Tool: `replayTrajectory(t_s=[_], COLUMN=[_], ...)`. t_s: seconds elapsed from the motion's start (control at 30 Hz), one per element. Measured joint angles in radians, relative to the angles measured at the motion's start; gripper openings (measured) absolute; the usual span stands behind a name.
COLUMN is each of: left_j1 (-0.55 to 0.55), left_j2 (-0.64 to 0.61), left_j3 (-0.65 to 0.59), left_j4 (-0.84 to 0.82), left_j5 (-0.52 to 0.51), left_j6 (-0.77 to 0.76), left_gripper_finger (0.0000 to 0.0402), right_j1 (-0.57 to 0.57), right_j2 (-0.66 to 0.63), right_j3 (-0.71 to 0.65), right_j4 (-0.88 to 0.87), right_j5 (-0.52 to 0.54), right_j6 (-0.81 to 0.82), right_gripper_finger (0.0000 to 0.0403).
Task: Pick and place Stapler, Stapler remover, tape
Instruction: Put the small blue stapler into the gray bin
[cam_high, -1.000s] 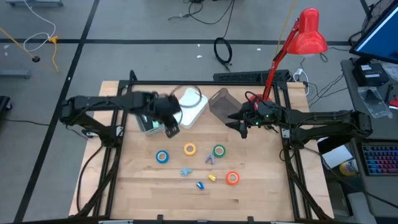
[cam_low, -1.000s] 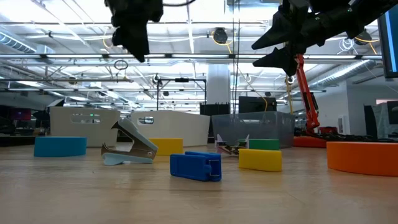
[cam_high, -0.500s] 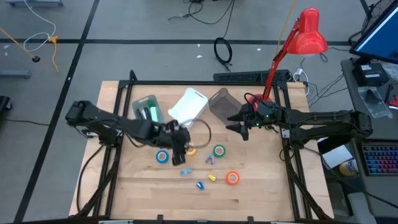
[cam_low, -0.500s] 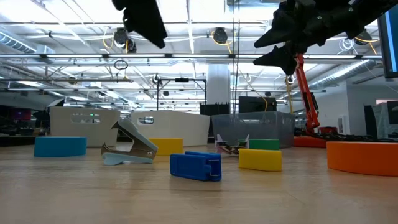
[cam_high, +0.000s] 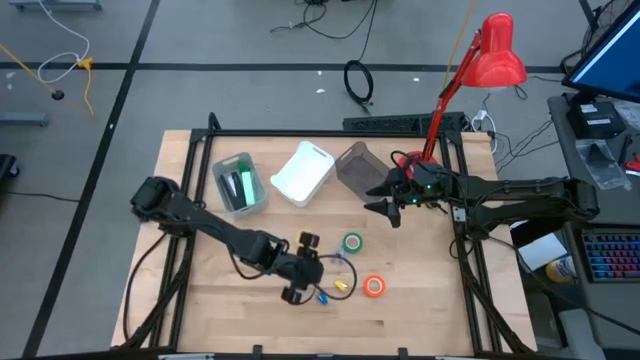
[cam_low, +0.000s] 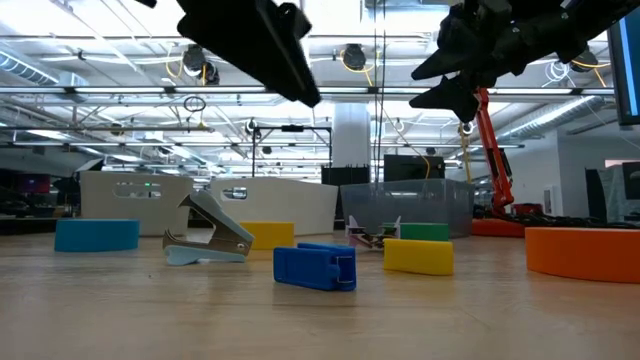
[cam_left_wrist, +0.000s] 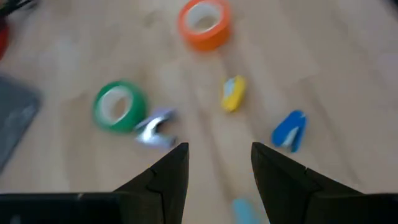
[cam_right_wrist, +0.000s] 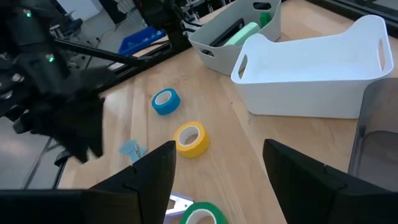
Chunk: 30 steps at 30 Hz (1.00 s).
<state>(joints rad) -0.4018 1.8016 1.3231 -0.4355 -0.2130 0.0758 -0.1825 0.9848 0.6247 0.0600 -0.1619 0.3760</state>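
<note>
Wooden desk (cam_high: 200, 300) held the small blue stapler (cam_left_wrist: 289, 130) beside the yellow one (cam_left_wrist: 233, 93); left gripper (cam_left_wrist: 214, 165), jaws parted and empty, hovered over them, probably choosing; right gripper (cam_right_wrist: 217, 165) waited partly open near the bins; next: descend, pinch.

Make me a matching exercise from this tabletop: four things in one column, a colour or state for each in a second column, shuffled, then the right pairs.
Things
1. Tape roll beside the silver staple remover
2. Tape roll nearest the table's front edge
3. Bin holding green items
4. Middle bin

Descriptions
A. white, empty
B. orange
C. grey
D. green

Pairs: 1-D, 2-B, 3-C, 4-A
</note>
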Motion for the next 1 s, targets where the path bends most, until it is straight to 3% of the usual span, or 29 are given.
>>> replayTrajectory(t_s=[0.17,0.7,1.0], left_j1=[-0.010,-0.013,-0.015], left_j2=[0.045,0.179,0.191], left_j3=[0.000,0.003,0.003], left_j4=[0.102,0.183,0.198], left_j5=[0.111,0.235,0.242], left_j6=[0.055,0.149,0.175], left_gripper_finger=[0.0177,0.0177,0.0177], right_j1=[0.000,0.000,0.000], right_j2=[0.000,0.000,0.000], right_j3=[0.000,0.000,-0.001], right_j4=[-0.029,-0.065,-0.066], right_j5=[0.000,0.001,0.002], right_j6=[-0.003,-0.025,-0.025], right_gripper_finger=[0.0235,0.0235,0.0235])
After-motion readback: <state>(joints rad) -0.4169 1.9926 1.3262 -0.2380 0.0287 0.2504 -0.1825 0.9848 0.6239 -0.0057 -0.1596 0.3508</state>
